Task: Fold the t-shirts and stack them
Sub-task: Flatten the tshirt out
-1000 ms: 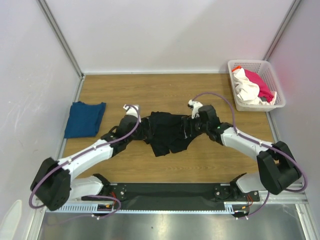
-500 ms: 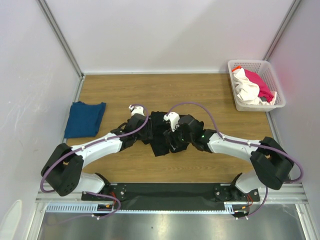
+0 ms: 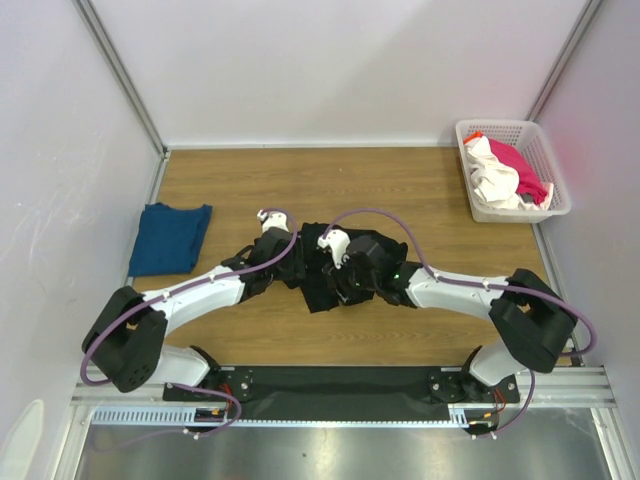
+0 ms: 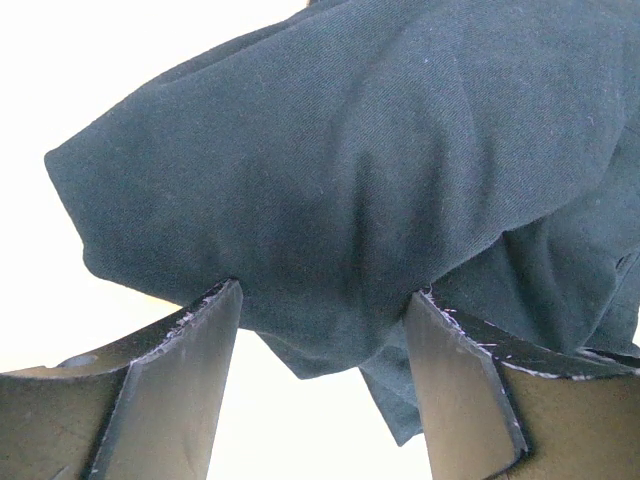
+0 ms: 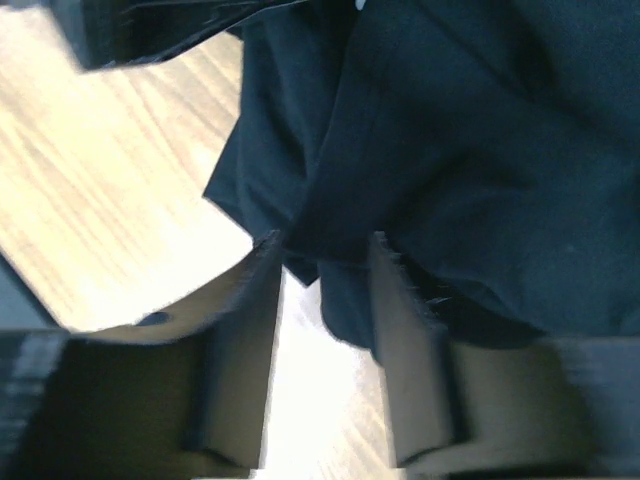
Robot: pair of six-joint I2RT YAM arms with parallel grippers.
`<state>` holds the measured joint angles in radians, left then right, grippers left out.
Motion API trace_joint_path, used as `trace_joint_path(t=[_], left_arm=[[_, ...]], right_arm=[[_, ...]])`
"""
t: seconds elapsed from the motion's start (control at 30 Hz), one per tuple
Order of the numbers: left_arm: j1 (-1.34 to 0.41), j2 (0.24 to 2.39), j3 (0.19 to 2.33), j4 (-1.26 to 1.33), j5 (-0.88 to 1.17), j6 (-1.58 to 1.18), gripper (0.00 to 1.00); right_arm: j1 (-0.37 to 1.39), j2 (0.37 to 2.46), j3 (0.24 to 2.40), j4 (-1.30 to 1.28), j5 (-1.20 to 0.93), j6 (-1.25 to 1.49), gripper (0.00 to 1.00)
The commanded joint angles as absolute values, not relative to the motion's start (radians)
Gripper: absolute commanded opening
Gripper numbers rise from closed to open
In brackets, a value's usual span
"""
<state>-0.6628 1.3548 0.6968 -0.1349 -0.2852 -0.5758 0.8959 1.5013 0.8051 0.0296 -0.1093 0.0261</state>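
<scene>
The black t-shirt [image 3: 318, 288] lies bunched on the wooden table [image 3: 400, 190], between both arms. My left gripper [image 3: 293, 268] is at its left edge. In the left wrist view the jaws stand wide apart with a fold of the black shirt [image 4: 380, 180] hanging between the tips of the gripper [image 4: 325, 300]. My right gripper [image 3: 338, 275] is over the shirt's middle. In the right wrist view its jaws stand apart around the black cloth's [image 5: 460, 150] lower edge, at the gripper [image 5: 325, 250]. A folded dark blue t-shirt [image 3: 170, 238] lies at the left.
A white lattice basket [image 3: 552, 208] at the back right holds a white shirt [image 3: 495, 180] and a pink-red shirt [image 3: 525, 172]. White walls stand on the left, back and right. Part of the left arm [image 5: 150, 25] shows near the right gripper.
My right gripper has swept left across the black shirt, from its right side to its middle, without folding the cloth over. The left gripper stayed nearly in place. The shirt is about as wide as before.
</scene>
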Motion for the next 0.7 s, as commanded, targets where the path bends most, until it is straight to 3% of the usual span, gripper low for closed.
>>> trace_joint_path(t=[0.0, 0.13, 0.17, 0.27, 0.53, 0.57, 0.6, 0.67], left_arm=[[-0.664, 1.332, 0.724, -0.126, -0.314, -0.572, 0.71], [-0.663, 1.316, 0.719, -0.13, -0.331, -0.565, 0.71], [-0.663, 1.312, 0.718, -0.132, -0.334, -0.563, 0.71], [-0.663, 1.301, 0.718, -0.135, -0.341, -0.558, 0.72], [-0.664, 1.299, 0.712, -0.123, -0.333, -0.554, 0.72], [-0.663, 1.301, 0.712, -0.12, -0.328, -0.554, 0.72], [-0.663, 1.302, 0.71, -0.115, -0.327, -0.554, 0.73], [-0.663, 1.302, 0.71, -0.115, -0.325, -0.552, 0.72]], right_arm=[[0.902, 1.564, 0.857, 0.071, -0.08, 0.017, 0.41], [0.905, 1.586, 0.876, 0.084, -0.095, 0.02, 0.27], [0.905, 1.585, 0.879, 0.087, -0.089, 0.023, 0.16], [0.905, 1.563, 0.896, 0.062, -0.048, 0.023, 0.0], [0.905, 1.471, 0.923, 0.026, -0.017, 0.02, 0.0], [0.907, 1.477, 0.93, 0.015, -0.015, 0.02, 0.02], [0.905, 1.486, 0.93, 0.018, -0.018, 0.02, 0.11], [0.904, 1.506, 0.928, 0.026, -0.018, 0.017, 0.18]])
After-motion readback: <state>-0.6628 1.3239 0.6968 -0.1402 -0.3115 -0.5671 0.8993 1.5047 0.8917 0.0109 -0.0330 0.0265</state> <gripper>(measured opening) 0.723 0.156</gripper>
